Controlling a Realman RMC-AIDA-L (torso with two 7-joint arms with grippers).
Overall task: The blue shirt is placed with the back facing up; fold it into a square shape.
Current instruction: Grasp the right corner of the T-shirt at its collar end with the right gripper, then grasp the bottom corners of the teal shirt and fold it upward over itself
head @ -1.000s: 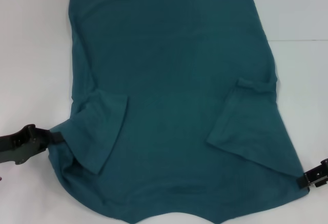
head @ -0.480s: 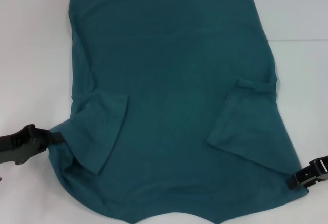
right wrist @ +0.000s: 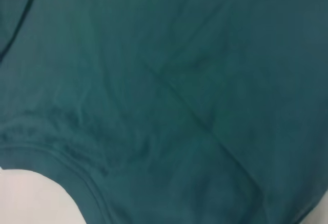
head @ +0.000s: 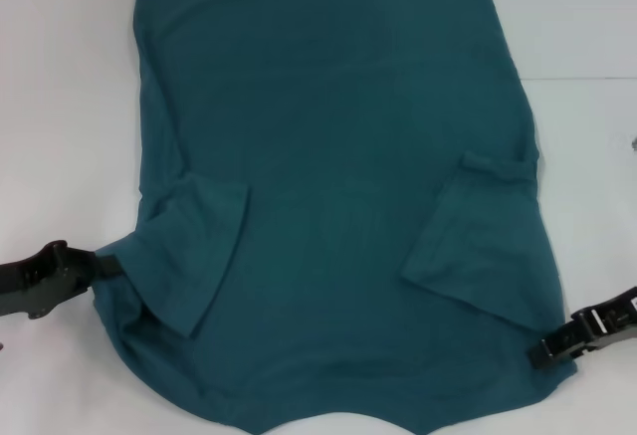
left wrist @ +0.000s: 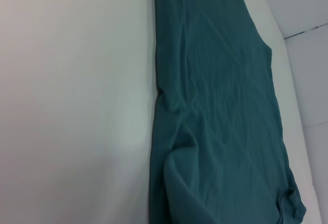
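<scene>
Head view: with both sleeves folded in, the blue shirt [head: 338, 206] should be pinched evenly at the bench's near corners by the left claw [head: 111, 266] and right claw [head: 542, 351], whose grip cannot be told, then carried toward the far edge.

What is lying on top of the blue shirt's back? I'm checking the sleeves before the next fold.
On the blue shirt both sleeves lie folded inward: left sleeve, right sleeve. Whatever lies beneath the shirt is covered.

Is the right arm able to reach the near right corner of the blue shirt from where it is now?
Probably yes. The right gripper is already at the shirt's right edge near that corner, and nothing lies between them on the table. The blue shirt lies flat there.
</scene>
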